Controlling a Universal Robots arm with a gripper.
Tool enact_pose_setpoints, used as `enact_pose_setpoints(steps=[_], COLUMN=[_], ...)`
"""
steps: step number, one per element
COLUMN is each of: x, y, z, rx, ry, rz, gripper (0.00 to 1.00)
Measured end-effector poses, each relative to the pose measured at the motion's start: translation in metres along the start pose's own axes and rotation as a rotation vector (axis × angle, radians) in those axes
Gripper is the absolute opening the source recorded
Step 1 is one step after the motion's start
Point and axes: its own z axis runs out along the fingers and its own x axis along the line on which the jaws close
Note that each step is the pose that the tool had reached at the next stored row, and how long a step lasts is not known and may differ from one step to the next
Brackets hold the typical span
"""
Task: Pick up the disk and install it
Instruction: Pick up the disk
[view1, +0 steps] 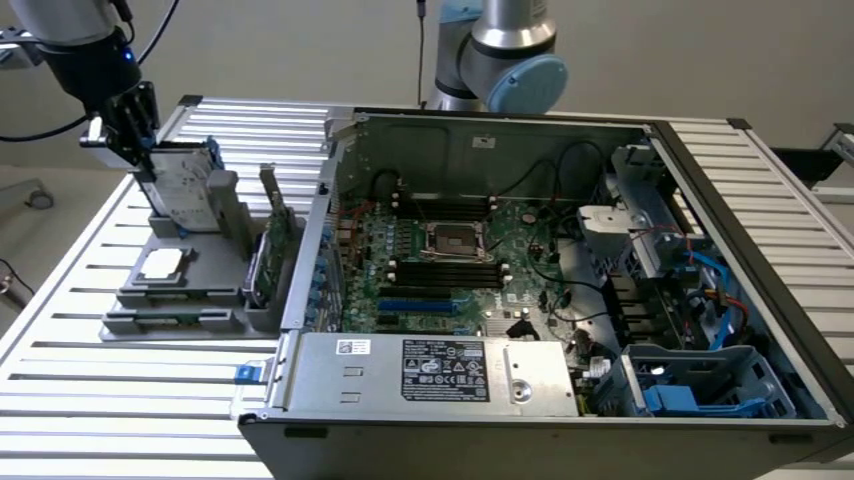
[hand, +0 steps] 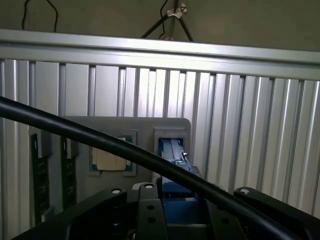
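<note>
The disk (view1: 184, 185), a silver-grey drive in a blue carrier, stands upright on edge in the far slot of a grey fixture (view1: 174, 295) at the exterior view's left. My gripper (view1: 144, 150) comes down from above and is shut on the disk's upper end. In the wrist view the blue carrier of the disk (hand: 174, 160) runs from the fixture's slot up between my black fingers (hand: 145, 210), with my gripper (hand: 175, 212) closed around it. A black cable crosses in front. I cannot tell whether the disk's lower edge still sits in the slot.
A silver square chip (view1: 163, 263) lies on the fixture, and a green circuit card (view1: 274, 255) stands in it beside the case. The open computer case (view1: 534, 250) is at the exterior view's right, with blue drive bays (view1: 707, 385) in its near right corner. All rests on a slatted aluminium table (view1: 80, 390).
</note>
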Motion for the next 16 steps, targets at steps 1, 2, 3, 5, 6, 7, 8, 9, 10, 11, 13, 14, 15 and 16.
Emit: enact_pose_setpoints(steps=[1,2,3,5,6,7,8,9,10,11,13,14,15,16], x=[0.0,0.0,0.0,0.0,0.0,0.0,0.0,0.0,0.0,0.0,0.0,0.0,0.0,0.0], y=[0.0,0.0,0.0,0.0,0.0,0.0,0.0,0.0,0.0001,0.0001,0.0002,0.0002,0.0003,0.0003], z=[0.0,0.0,0.0,-0.0001,-0.0004,-0.0013,-0.0025,-0.0047,-0.0079,-0.0118,-0.0207,-0.0255,-0.03,-0.0347], rx=[0.0002,0.0002,0.0003,0.0005,0.0005,0.0003,0.0004,0.0003,0.0002,0.0004,0.0002,0.0002,0.0003,0.0002], ry=[-0.0015,-0.0026,-0.0029,-0.0032,-0.0032,-0.0032,-0.0032,-0.0031,-0.0031,-0.0032,-0.0031,-0.0031,-0.0031,-0.0031], rz=[0.0,0.0,0.0,0.0,0.0,0.0,0.0,0.0,0.0,0.0,0.0,0.0,0.0,0.0], gripper=[0.33,0.33,0.33,0.33,0.33,0.33,0.33,0.33,0.33,0.33,0.33,0.33,0.33,0.33])
